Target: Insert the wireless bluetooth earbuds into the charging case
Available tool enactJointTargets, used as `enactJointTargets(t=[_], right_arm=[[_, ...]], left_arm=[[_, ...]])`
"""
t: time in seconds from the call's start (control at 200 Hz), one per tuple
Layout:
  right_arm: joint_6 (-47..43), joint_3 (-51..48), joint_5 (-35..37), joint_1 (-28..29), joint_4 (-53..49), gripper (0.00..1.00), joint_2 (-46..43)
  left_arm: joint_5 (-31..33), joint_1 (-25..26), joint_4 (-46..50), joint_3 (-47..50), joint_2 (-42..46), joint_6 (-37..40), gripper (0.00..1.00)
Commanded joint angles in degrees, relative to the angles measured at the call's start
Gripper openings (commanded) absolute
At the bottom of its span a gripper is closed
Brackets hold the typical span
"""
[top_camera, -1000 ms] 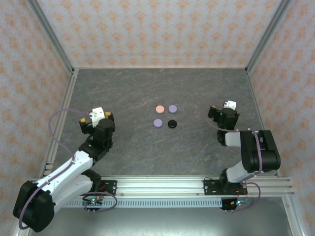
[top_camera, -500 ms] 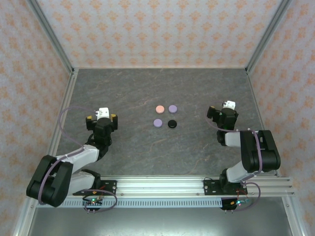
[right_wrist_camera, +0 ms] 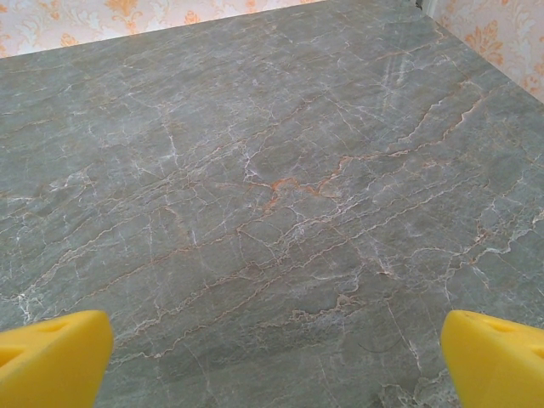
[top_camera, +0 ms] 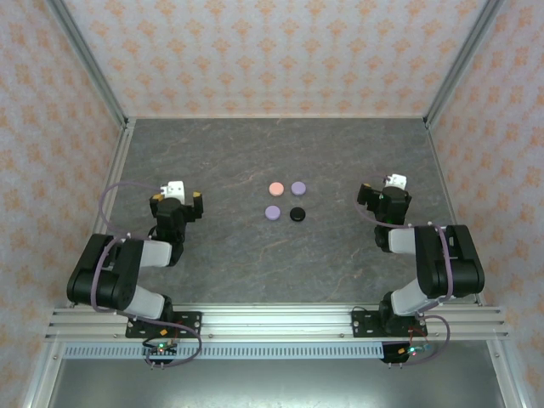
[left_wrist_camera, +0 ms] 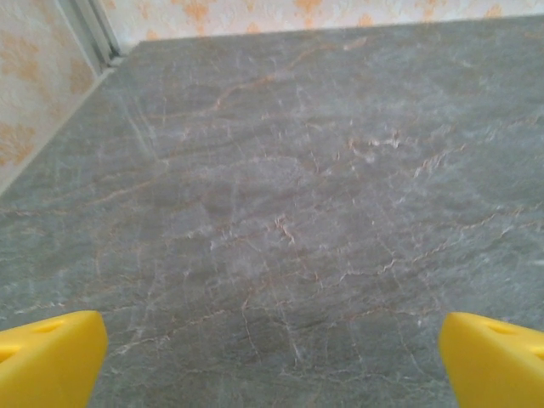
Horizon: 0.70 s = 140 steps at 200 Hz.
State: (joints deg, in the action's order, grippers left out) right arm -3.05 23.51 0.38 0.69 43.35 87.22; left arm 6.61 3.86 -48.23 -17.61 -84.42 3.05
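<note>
Four round charging cases are sitting clustered at the middle of the table [top_camera: 255,153]: pink case [top_camera: 276,188], far lilac case [top_camera: 298,187], near lilac case [top_camera: 273,212], black case [top_camera: 297,214]. Lids are apparently down; whether the earbuds are lying inside cannot be told. The left gripper [top_camera: 176,195] and right gripper [top_camera: 387,194] are hovering well apart from the cluster, jaws spread wide, holding nothing. Judgement: either arm is needing a reach inward to a case.

From overhead, the pink case [top_camera: 276,188], the black case [top_camera: 297,214] and the two lilac cases [top_camera: 298,187] [top_camera: 272,212] are too small for me to tell open from closed (or to make out any earbuds). On the left gripper [left_wrist_camera: 272,367] the yellow fingers [left_wrist_camera: 47,361] are cut off by the bottom corners. The right gripper [right_wrist_camera: 272,365] has its fingers [right_wrist_camera: 497,361] clipped likewise.
</note>
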Motion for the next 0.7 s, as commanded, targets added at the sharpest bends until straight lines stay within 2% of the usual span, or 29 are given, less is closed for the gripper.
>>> enactJointTargets(t=[0.0,0.035,0.696], right_arm=[[0.7,0.6,-0.4,0.0,0.6,0.99,-0.1],[0.7,0.6,-0.4,-0.1,0.6,0.99,-0.2],[0.1,0.8,1.1,0.9,0.4,0.99,0.0]], left_arm=[[-2.4,-1.3,2.0,-4.6,-1.1,-2.2,1.00],[-2.1,-1.6,6.6,-7.1,-1.2,-2.6,1.00],[-2.3,-1.6,5.6,-6.7,-1.4,-2.3,1.00]])
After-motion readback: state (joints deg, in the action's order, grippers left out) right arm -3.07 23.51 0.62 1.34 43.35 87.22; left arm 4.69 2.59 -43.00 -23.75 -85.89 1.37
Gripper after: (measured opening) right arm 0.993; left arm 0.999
